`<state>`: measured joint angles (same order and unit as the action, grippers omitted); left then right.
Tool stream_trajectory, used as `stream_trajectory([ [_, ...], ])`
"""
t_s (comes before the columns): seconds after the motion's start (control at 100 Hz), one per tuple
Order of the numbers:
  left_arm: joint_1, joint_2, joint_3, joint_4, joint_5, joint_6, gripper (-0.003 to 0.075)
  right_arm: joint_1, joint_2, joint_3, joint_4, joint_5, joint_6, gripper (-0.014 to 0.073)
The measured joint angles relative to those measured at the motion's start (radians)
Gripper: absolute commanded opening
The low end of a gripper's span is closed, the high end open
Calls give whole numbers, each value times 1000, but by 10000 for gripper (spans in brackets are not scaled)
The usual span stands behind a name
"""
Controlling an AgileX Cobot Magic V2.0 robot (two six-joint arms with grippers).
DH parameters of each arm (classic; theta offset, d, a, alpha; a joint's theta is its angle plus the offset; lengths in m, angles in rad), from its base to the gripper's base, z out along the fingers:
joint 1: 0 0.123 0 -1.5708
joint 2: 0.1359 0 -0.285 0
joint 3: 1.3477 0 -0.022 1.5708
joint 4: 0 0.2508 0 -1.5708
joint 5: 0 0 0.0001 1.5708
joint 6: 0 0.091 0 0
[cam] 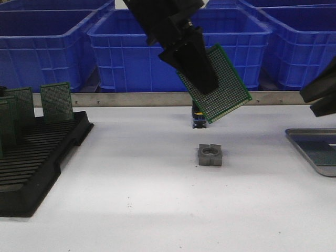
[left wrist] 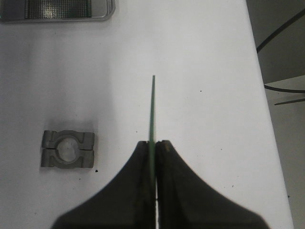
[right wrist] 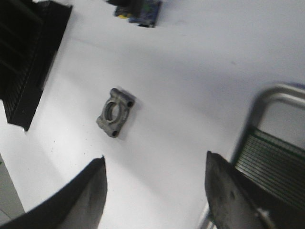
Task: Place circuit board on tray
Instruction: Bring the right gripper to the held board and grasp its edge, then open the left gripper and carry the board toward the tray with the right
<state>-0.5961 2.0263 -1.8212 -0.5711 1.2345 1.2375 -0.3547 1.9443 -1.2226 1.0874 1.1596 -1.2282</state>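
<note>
Gripping a thin green perforated board (cam: 223,86) edge-on, the left gripper (left wrist: 153,143) has its black, wedge-shaped jaws clamped on the board's upper part, and the board hangs tilted in the air above the white table (cam: 136,194). Below it and slightly nearer the camera lies a small grey cast-metal clamp block (cam: 210,155) with a round bore and a split through its middle; behind that block stands a small blue and yellow part (cam: 198,121), partly hidden by the board. The right gripper (right wrist: 155,191) hovers with its dark jaws wide apart and empty, right of the block, by the far rim of the tray (cam: 302,144). That tray, silver-grey with rounded corners and a raised rim, rests on the table well right of the block and already holds a green board (right wrist: 271,164). Left of the block sits a black slotted rack (cam: 37,163) with green boards standing upright in it. Blue ribbed plastic bins (cam: 52,47) line the back beyond a metal strip.
</note>
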Motion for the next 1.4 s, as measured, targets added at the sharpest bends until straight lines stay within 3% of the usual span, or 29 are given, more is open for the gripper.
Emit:
stream_trajectory([
  [0.4,0,0,0,0,0,-1,-18,199,-275,0,-100,29,-246,475],
  [0.87,0,0,0,0,0,-1,-18,385,-301,16,-145,39,-262,475],
  [1.27,0,0,0,0,0,-1,-18,421,-239,44,-170,37,-258,472],
  [1.4,0,0,0,-4,0,-2,-18,446,-222,46,-170,14,-258,381],
])
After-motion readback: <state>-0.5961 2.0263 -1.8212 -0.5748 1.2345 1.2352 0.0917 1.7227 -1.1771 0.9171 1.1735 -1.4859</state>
